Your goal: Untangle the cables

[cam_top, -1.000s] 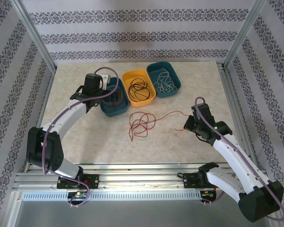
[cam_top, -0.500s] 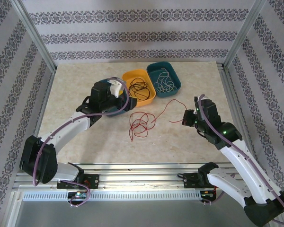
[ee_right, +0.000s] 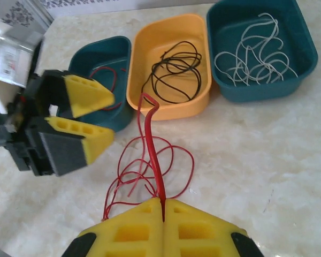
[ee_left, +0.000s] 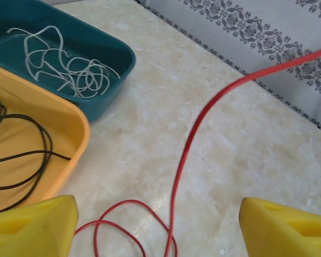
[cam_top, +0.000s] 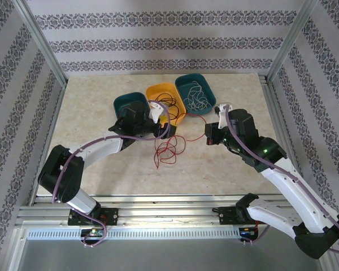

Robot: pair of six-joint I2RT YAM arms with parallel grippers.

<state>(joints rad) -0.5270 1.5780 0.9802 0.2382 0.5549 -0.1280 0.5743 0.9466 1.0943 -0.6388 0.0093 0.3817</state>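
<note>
1. Patterned wallpaper and aluminium frame posts close in a pale marble-look table (cam_top: 101, 164).
2. The left arm (cam_top: 96, 148) stretches from its base at the near left forward and rightward, low over the table, with its wrist turned toward the centre.
3. The right arm (cam_top: 282, 180) rises from the near right and bends forward and leftward, its wrist pointing at the middle of the table.
4. Three trays sit in a row toward the far side: a dark teal tray (cam_top: 120, 103), a yellow tray (cam_top: 158, 88) and a second teal tray (cam_top: 187, 77).
5. The left tool (ee_left: 160, 225) hangs released, its yellow fingers spread wide, just in front of the yellow tray and over the red loops.
6. The right tool (ee_right: 163, 206) is clenched on one strand of the red cable (ee_right: 150, 134), which runs in a slack curve from its fingertips toward the left tool.
7. The rest of the red cable lies in loose loops on the table between the two tools, and a short red stretch shows inside the dark teal tray.
8. The black cable (cam_top: 165, 104) is coiled in the yellow tray.
9. The white cable (cam_top: 196, 97) is heaped in the second teal tray.
</note>
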